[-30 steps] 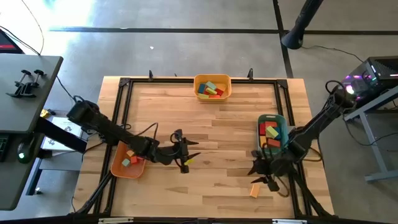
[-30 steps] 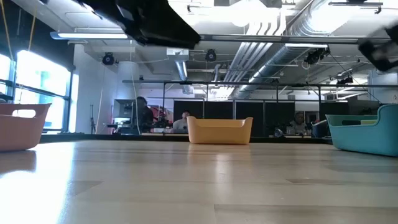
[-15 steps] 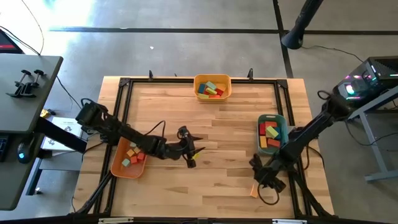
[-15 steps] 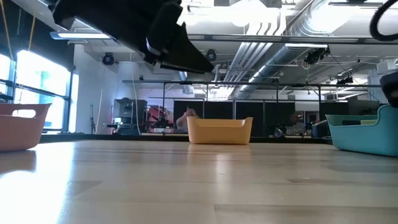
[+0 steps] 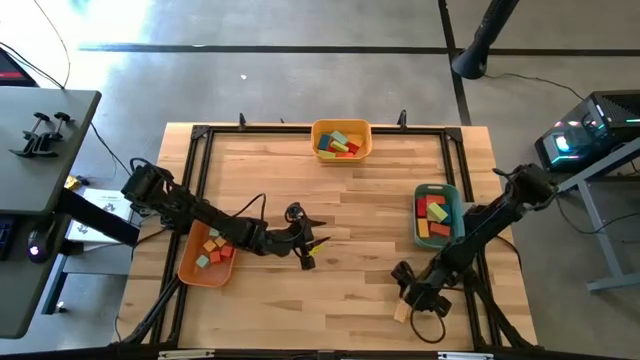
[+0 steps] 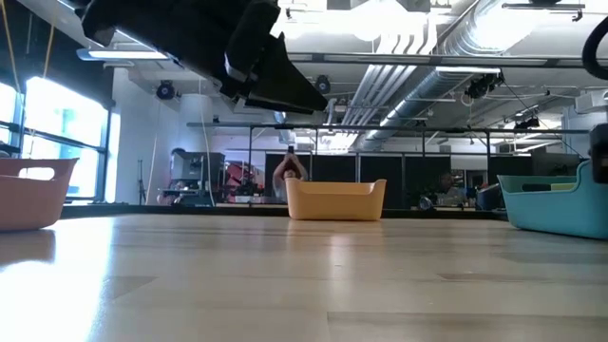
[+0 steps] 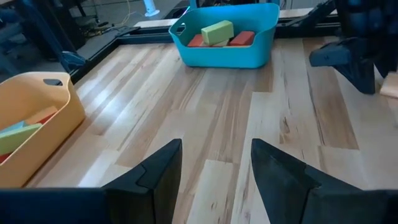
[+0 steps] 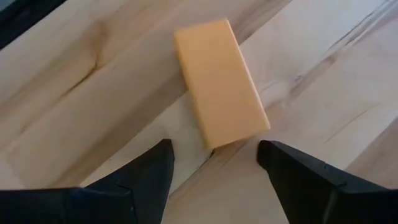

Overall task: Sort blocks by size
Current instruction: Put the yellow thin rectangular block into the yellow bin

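The right gripper [image 8: 214, 163] was down with fingers spread apart and empty at the table's [image 5: 360, 260] near right edge. An orange block [image 8: 221, 90] lay flat at its twelve o'clock, just beyond the fingertips.

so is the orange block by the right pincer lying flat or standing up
Lying flat: the orange block rests on its broad face on the table, just beyond the right pincer's open fingertips, untouched.
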### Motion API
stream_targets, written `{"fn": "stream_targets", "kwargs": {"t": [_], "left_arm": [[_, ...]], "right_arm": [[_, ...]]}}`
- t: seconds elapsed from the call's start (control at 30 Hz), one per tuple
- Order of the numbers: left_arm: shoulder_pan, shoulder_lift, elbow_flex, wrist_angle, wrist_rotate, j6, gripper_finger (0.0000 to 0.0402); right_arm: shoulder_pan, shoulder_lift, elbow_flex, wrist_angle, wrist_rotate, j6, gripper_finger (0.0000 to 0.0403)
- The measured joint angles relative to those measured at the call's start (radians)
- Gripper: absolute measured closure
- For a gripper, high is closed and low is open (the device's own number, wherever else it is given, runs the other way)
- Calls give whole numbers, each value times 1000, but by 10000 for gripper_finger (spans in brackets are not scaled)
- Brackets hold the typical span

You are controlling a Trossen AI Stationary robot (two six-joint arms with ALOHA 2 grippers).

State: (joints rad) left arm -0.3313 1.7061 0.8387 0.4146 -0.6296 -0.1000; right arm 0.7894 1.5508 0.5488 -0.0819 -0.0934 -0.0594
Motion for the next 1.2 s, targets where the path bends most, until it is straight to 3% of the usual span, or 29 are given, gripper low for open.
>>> {"fn": "stream_targets", "kwargs": {"t": [0.37, 0.63, 0.97, 1.07, 1.2], "left_arm": [[-4, 0, 0, 1, 0, -3, 225], [-4, 0, 0, -2, 45, -20, 225], [-4, 0, 0, -2, 45, -21, 225], [-4, 0, 0, -2, 45, -21, 225], [-4, 0, 0, -2, 45, -21, 225]], "right_arm": [[22, 26, -12, 180, 124, 96, 155], [15, 119, -128, 590, 154, 137, 156], [13, 223, -125, 730, 149, 106, 157], [13, 232, -127, 734, 150, 134, 175], [13, 236, -151, 773, 164, 198, 231]]}}
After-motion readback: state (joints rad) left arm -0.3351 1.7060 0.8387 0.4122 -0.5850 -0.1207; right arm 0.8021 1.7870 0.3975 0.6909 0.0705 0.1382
